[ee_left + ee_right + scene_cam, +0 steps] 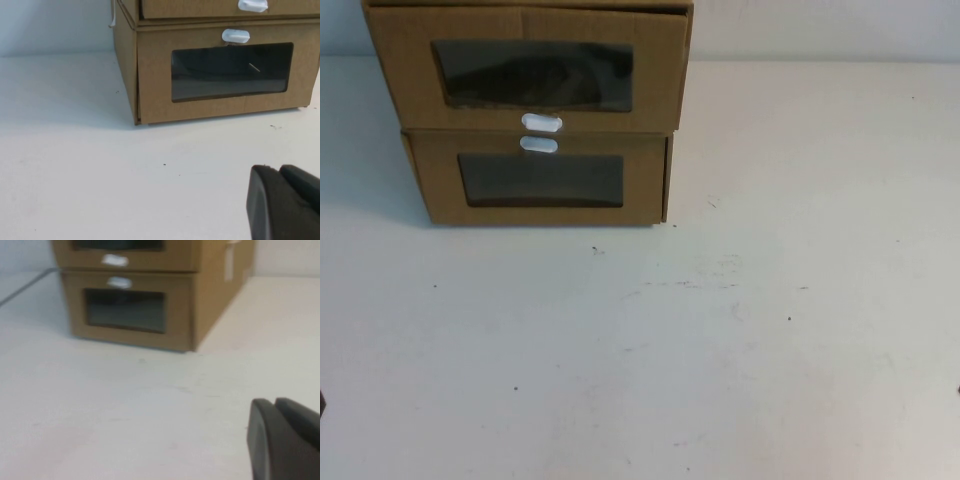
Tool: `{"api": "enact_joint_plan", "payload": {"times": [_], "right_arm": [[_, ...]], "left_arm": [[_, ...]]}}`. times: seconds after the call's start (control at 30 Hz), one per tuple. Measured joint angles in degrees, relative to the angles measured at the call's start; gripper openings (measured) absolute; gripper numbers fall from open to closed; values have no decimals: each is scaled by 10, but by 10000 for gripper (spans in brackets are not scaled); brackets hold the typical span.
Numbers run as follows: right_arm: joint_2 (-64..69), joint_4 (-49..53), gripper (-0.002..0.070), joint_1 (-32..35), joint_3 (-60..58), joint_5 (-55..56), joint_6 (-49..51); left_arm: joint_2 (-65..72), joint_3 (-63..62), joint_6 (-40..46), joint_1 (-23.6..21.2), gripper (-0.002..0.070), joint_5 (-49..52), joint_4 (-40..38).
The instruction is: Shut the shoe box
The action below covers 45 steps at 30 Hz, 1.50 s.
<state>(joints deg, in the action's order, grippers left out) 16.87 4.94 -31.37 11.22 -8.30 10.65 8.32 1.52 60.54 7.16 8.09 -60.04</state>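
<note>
Cardboard shoe box (530,70) stacked on lower box (540,180), left pincer (282,200) and right pincer (282,437) pressed together, touching nothing

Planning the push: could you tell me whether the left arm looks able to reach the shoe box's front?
Probably yes: only table lies between the left gripper and the shoe box; the right gripper also sits back, clear.

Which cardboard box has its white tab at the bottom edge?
The upper shoe box, stacked on the lower box, whose tab sits at its top. Left hand and right hand hover short of both.
</note>
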Motion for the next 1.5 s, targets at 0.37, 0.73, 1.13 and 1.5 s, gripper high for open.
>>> {"api": "enact_joint_plan", "payload": {"times": [0.37, 0.73, 1.13, 1.5], "right_arm": [[-161, 6, -11, 260, -122, 20, 1], [-173, -28, -11, 270, -128, 10, 1], [-173, -133, -11, 270, -128, -116, -170], [-173, -137, -11, 270, -128, -117, -173]], "left_arm": [[0, 0, 0, 0, -2, 0, 0], [0, 0, 0, 0, -2, 3, 0], [0, 0, 0, 0, -2, 4, 0], [0, 0, 0, 0, -2, 4, 0]]}}
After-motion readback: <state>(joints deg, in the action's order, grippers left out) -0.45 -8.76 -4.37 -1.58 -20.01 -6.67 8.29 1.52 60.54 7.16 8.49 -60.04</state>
